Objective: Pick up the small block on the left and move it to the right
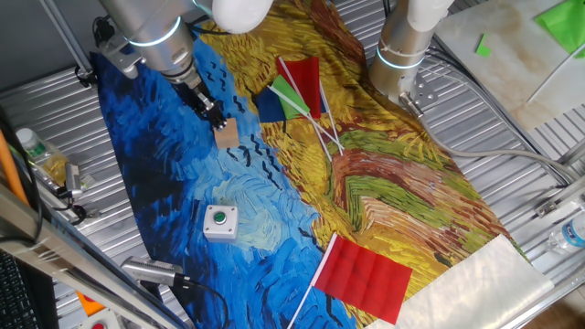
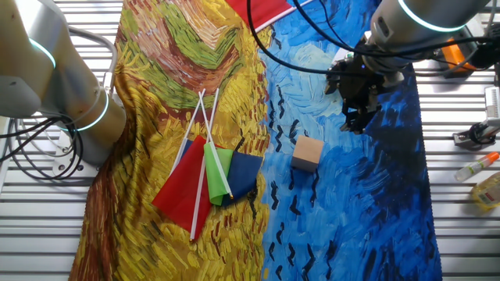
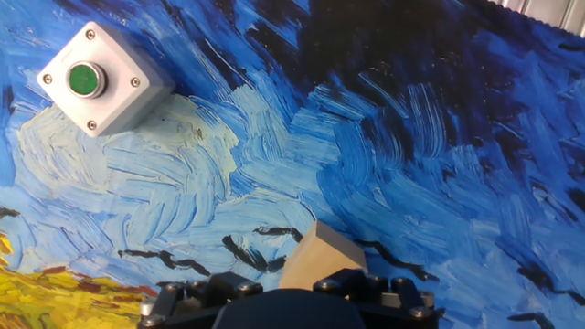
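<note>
The small block [image 1: 227, 133] is a plain tan wooden cube lying on the blue part of the painted cloth. It also shows in the other fixed view [image 2: 307, 152] and at the bottom edge of the hand view [image 3: 320, 260]. My gripper [image 1: 214, 116] hangs just up and left of the block, apart from it and holding nothing. In the other fixed view the gripper [image 2: 355, 119] stands to the right of the block with a clear gap. Its fingers are wide open. The fingertips show in the hand view.
A white box with a green button [image 1: 220, 222] sits on the cloth nearer the front. Small flags [image 1: 297, 91] lie on the yellow part, and a red flag [image 1: 366, 274] lies at the front. A second arm's base [image 1: 402, 55] stands at the back.
</note>
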### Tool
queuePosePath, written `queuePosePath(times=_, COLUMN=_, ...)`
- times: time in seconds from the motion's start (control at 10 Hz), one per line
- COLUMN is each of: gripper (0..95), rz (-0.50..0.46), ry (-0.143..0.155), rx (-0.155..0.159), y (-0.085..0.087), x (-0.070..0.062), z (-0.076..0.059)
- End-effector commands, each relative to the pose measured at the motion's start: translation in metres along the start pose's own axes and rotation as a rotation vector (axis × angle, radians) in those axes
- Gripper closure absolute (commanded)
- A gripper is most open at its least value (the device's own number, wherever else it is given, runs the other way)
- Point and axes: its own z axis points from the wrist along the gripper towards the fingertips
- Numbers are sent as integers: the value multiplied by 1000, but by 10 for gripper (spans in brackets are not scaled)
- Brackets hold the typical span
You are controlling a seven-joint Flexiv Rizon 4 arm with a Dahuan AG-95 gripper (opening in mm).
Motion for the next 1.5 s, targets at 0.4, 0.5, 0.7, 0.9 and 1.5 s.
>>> queuePosePath(times=0.4, gripper=190, rz=9, ry=-30, rx=-7, y=-1, x=25, z=19)
queuePosePath(times=0.5, gripper=190, rz=25, ry=-42, rx=-34, y=0, x=31, z=24)
queuePosePath(times=0.7, gripper=190, rz=45, ry=-45, rx=-39, y=-1, x=35, z=30)
queuePosePath(times=0.9, gripper=190, rz=61, ry=-60, rx=-48, y=-3, x=37, z=38)
queuePosePath(times=1.5, gripper=0, rz=89, ry=-80, rx=41, y=8, x=30, z=56)
